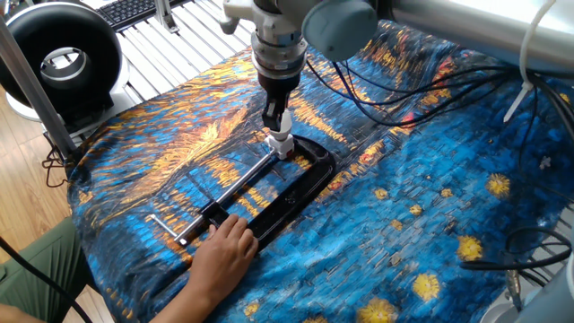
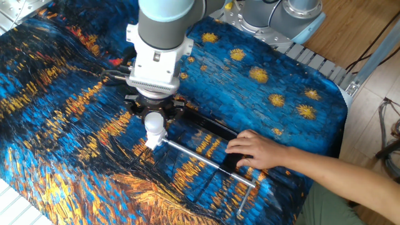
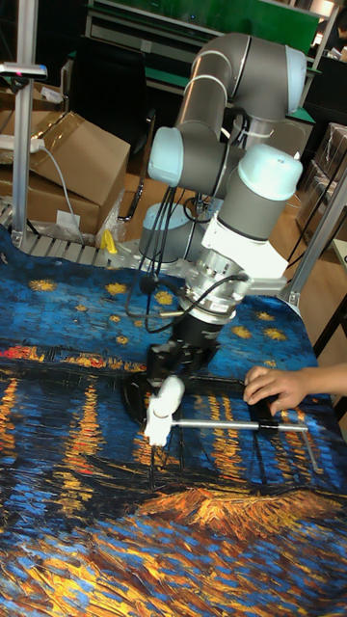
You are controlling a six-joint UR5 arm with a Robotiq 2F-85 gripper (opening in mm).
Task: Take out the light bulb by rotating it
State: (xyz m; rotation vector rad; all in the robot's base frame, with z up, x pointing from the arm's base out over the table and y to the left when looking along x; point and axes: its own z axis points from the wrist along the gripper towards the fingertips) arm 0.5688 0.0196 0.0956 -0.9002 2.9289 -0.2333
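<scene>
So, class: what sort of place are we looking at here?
Probably a robotics lab or workshop. A robot arm works over a table draped in a painted cloth, its gripper on a bulb held in a clamp. Cardboard boxes and cables lie around.

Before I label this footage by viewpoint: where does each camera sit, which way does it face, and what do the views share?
One fixed view: high, looking down; the person's hand is nearest, the arm reaches in from the top.
The other fixed view: high at the opposite side, looking down on the tool; the hand enters from the right.
Tall fixed view: low, facing the robot's base; the whole arm shows.
Shared: all three show the light bulb under the tool, in the black clamp, on the painted cloth.
</scene>
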